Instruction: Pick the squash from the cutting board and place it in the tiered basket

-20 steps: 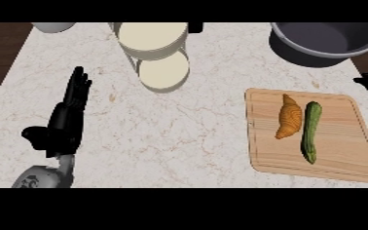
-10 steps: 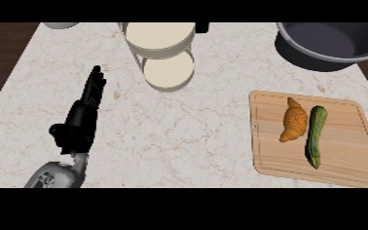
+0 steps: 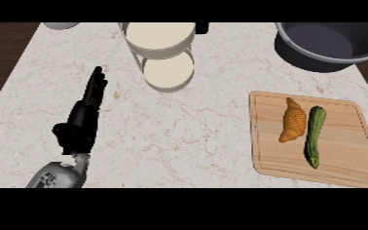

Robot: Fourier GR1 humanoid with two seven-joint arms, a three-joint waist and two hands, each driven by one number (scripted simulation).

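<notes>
A long green squash (image 3: 314, 136) lies on the wooden cutting board (image 3: 338, 165) at the right, next to an orange croissant (image 3: 292, 120). The tiered basket (image 3: 161, 35), cream with two round tiers, stands at the back centre of the counter; its lower tier (image 3: 168, 71) juts toward me. My left hand (image 3: 81, 118) rests at the lower left, fingers straight and pointing away from me, holding nothing. It is far from the board. My right hand does not show.
A dark grey pot (image 3: 321, 44) sits at the back right, behind the cutting board. A pale bowl edge (image 3: 60, 25) shows at the back left. The marble counter (image 3: 187, 126) lies bare between my left hand and the board.
The view has shifted slightly, so the board and basket sit a little further right. My left hand has turned edge-on, its fingers now closer together and leaning slightly more to the right.
</notes>
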